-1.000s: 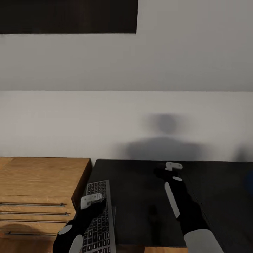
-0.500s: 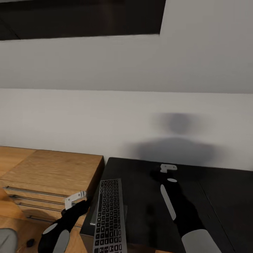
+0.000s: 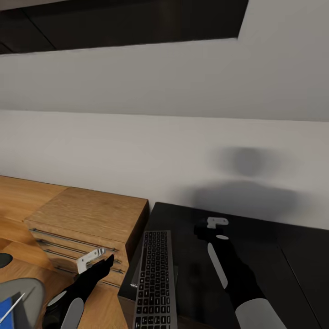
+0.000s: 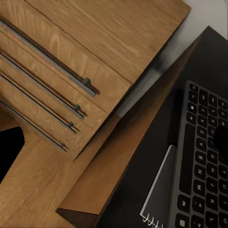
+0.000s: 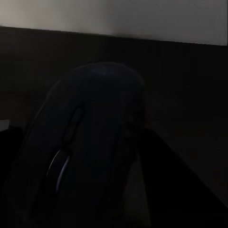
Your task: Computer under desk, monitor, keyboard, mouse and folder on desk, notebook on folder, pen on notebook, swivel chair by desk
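Two big pieces of furniture frame my view: the long glossy black desk [image 3: 274,256] against the grey wall, and the light wooden drawer unit with bar handles [image 3: 91,214] standing just beside its left end. At the lower left corner of the head view I see part of the grey upholstered swivel chair [image 3: 28,292], apart from the desk, so I judge it has yet to be brought alongside. The slim black keyboard with the silvery edge [image 3: 155,274] lies on the desk's left end, close to the edge, which leaves bare top to its right for the other things. The flat bright blue folder [image 3: 7,314] sits on the chair seat, where the task says it starts. A thin spiral-bound notebook with a grey cover [image 4: 159,190] lies touching the keyboard's side, perhaps tucked partly beneath it. My left gripper [image 3: 93,259] hangs off the desk in front of the drawers, fingers spread wide and empty, pointing toward the drawers and the desk edge, away from the chair. My right gripper [image 3: 214,222] is over the desk with the small dark rounded mouse [image 5: 95,133] right before its wrist camera; it is too dark to tell whether the fingers grip it. The thin silvery-white pen [image 3: 13,307] rests on the folder.
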Robot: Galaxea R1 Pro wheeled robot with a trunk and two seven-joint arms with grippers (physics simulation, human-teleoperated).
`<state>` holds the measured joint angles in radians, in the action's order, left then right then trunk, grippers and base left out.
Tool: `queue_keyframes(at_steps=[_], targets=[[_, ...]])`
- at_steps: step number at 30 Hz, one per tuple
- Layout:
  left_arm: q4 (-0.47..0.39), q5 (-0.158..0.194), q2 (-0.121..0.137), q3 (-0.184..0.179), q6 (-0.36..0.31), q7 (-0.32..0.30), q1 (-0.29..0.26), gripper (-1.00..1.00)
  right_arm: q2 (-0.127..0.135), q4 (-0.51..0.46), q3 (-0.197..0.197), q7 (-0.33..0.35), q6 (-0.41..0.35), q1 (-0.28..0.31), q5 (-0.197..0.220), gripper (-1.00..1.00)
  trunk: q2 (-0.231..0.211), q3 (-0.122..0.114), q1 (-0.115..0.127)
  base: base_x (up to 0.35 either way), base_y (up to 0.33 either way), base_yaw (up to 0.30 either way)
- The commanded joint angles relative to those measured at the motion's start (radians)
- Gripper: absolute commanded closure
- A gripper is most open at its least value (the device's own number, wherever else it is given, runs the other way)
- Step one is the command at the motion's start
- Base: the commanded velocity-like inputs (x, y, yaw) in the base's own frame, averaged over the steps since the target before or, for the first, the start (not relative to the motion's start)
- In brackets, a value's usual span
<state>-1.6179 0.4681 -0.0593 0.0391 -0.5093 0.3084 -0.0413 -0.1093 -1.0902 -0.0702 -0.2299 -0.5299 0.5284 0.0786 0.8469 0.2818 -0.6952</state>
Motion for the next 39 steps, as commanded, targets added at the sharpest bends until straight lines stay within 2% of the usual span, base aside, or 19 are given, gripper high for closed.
queue_keyframes(at_steps=[1,7,13,17,18,23,28,32,36,37,39], targets=[[-0.001,0.01,-0.001,0.001,-0.004,0.007,-0.001,-1.0,0.0,0.004,-0.002,-0.008,0.0,0.001,0.012,1.0,0.001,0.002,0.0,0.0,0.0,0.17],[-0.001,0.01,-0.001,0.002,-0.003,0.008,-0.001,-1.0,0.0,0.012,-0.003,0.003,0.023,0.001,0.013,1.0,0.001,0.007,0.0,0.0,0.0,0.143],[-0.002,0.01,-0.003,0.001,0.002,0.005,0.0,-1.0,0.004,0.013,-0.027,0.046,0.027,0.001,0.013,1.0,0.001,0.009,0.0,0.0,0.0,0.043],[-0.002,0.01,-0.003,0.001,0.003,0.005,-0.001,-1.0,0.008,0.013,-0.029,0.056,0.033,0.001,0.012,1.0,0.029,0.022,-0.015,0.0,0.0,0.004],[-0.002,0.01,-0.004,0.001,0.003,0.005,-0.001,-1.0,0.01,0.02,-0.029,0.057,0.065,0.001,0.009,1.0,0.036,0.025,-0.019,0.0,0.0,0.0],[-0.002,0.01,-0.004,0.001,0.004,0.005,-0.001,-1.0,0.015,0.075,-0.027,0.058,0.1,0.001,0.004,1.0,0.071,0.041,-0.038,0.0,0.0,0.0],[-0.002,0.01,-0.004,0.001,0.004,0.006,-0.001,-1.0,0.029,0.101,-0.028,0.057,0.17,0.001,0.003,1.0,0.106,0.056,-0.058,0.0,0.0,0.0],[-0.002,0.01,-0.004,0.001,0.005,0.006,-0.001,-1.0,0.043,0.173,-0.025,0.056,0.203,0.004,0.004,1.0,0.134,0.069,-0.073,0.0,0.0,0.0],[-0.002,0.01,-0.004,0.001,0.005,0.007,0.0,-1.0,0.07,0.286,-0.023,0.055,0.27,0.02,0.007,1.0,0.162,0.081,-0.088,0.0,0.0,0.0],[-0.002,0.01,-0.004,0.001,0.005,0.007,0.0,-1.0,0.08,0.357,-0.022,0.055,0.3,0.048,0.008,1.0,0.169,0.084,-0.092,0.0,0.0,0.0],[-0.002,0.01,-0.004,0.001,0.005,0.007,0.0,-1.0,0.082,0.39,-0.022,0.054,0.308,0.063,0.009,1.0,0.183,0.091,-0.1,0.0,0.0,0.0]])
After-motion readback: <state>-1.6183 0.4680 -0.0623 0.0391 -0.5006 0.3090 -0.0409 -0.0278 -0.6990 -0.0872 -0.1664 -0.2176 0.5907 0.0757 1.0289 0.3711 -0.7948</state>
